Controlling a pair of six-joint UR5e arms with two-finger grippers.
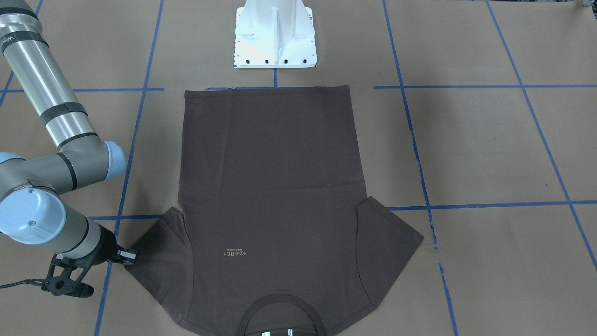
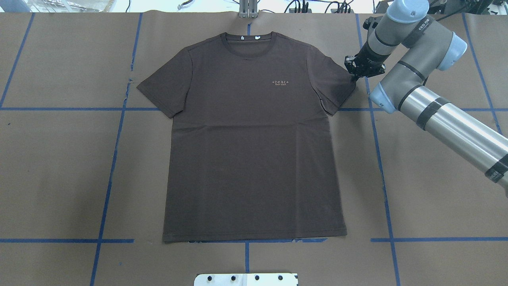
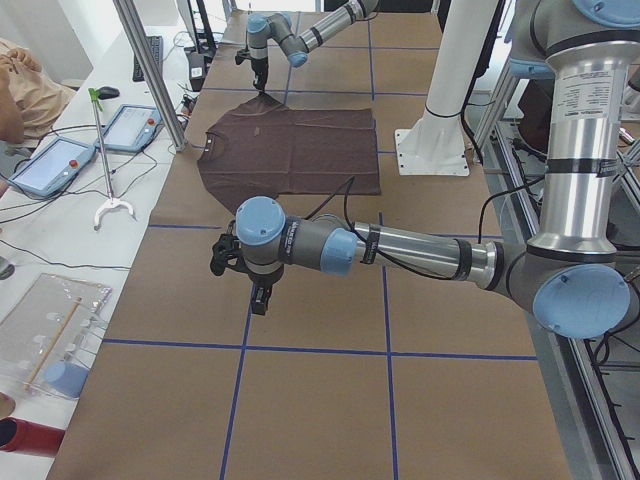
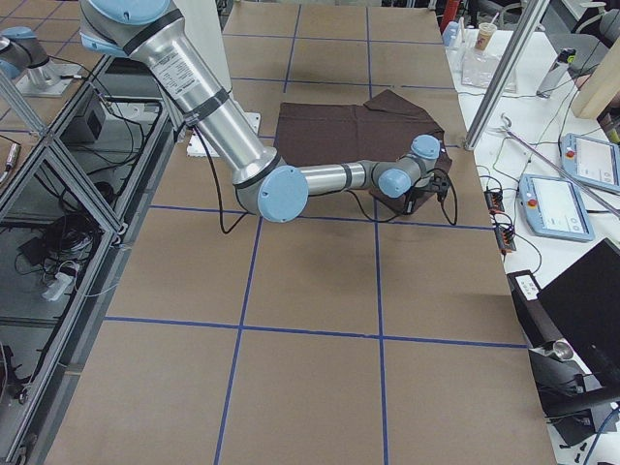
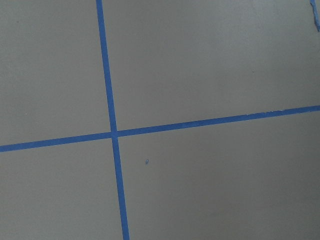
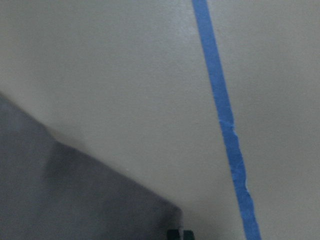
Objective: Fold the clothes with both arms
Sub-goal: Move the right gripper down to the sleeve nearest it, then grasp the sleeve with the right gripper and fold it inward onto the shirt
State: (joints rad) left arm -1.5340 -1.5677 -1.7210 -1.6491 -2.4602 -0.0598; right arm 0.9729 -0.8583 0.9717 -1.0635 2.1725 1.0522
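The dark brown T-shirt [image 2: 254, 151] lies flat and face up on the brown paper, with its collar on the far side from the robot's base. It also shows in the front-facing view [image 1: 270, 186]. My right gripper [image 2: 354, 76] points down at the tip of the shirt's sleeve on my right, and it shows at that sleeve in the front-facing view [image 1: 127, 256]. Its fingers look shut; I cannot tell if cloth is pinched. The right wrist view shows the sleeve corner [image 6: 75, 200]. My left gripper [image 3: 258, 298] hangs over bare table well off the shirt; I cannot tell whether it is open or shut.
The white pedestal base [image 1: 275, 37] stands just behind the shirt's hem. Blue tape lines [image 5: 112, 135] grid the table. A side bench with tablets [image 3: 60, 160] and cables runs along the far edge.
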